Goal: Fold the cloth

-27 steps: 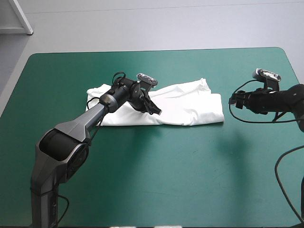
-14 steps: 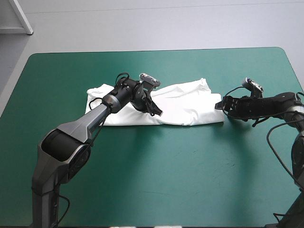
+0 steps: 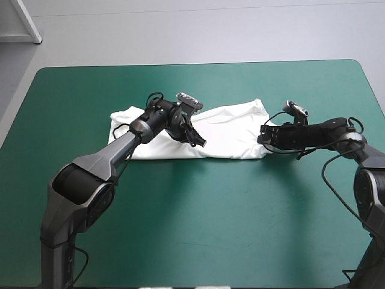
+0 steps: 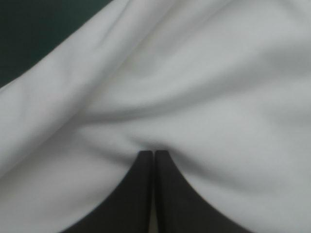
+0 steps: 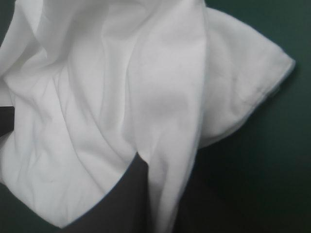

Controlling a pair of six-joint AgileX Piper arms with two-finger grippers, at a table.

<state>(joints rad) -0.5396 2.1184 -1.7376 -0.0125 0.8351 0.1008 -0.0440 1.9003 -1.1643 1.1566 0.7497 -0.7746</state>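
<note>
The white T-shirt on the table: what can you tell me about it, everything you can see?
The T-shirt is plain white, thin soft cloth, gently creased, no print showing. It lies as a long folded band across the far half of the teal-green table. The left hand is shut and empty, resting against it near the middle of its near edge, puckering the cloth. The right hand grips its right end, cloth running between the fingers, a hemmed corner sticking out beside it.

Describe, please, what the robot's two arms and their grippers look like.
The left arm and right arm are dark grey with smooth, rounded shells. The left gripper and right gripper are black, each with two straight, tapering fingers.
</note>
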